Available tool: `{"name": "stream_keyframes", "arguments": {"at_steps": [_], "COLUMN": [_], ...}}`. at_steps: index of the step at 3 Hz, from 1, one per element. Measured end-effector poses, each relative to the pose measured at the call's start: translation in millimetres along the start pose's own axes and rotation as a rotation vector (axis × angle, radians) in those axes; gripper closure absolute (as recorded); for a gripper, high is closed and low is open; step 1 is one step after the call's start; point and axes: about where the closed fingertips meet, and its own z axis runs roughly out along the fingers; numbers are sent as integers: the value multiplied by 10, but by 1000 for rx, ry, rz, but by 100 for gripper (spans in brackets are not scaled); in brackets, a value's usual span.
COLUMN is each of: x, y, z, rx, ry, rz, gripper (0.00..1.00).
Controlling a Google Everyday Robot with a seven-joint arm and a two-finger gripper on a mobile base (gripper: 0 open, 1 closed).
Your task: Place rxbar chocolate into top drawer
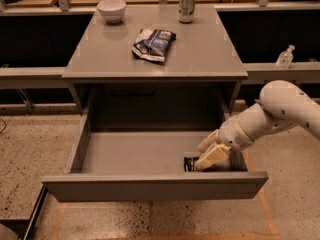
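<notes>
The top drawer [150, 186] is pulled wide open under the grey table, showing its grey floor. The rxbar chocolate [189, 164], a dark wrapper with pale print, is low at the drawer's front right corner, partly hidden behind the front panel. My gripper [199, 157] reaches in from the right and down into that corner. It is opening at the bar's right end, which sits at or just above the drawer floor.
On the table top [100, 59] lie a blue-and-white chip bag [154, 44], a white bowl [111, 9] at the back left and a can [186, 5] at the back. A clear pump bottle [285, 58] stands on the right ledge. My white arm [280, 111] crosses the drawer's right wall.
</notes>
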Motion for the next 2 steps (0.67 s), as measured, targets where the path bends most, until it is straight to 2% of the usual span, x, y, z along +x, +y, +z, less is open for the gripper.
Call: {"name": "stream_keyframes", "arguments": {"at_steps": [1,2], "x": [-1,-1], "y": [5,5], "z": [19,19], "rx": [-4,-4], "ry": [1,1], "rz": [-1,-1], "gripper": [0,0]}}
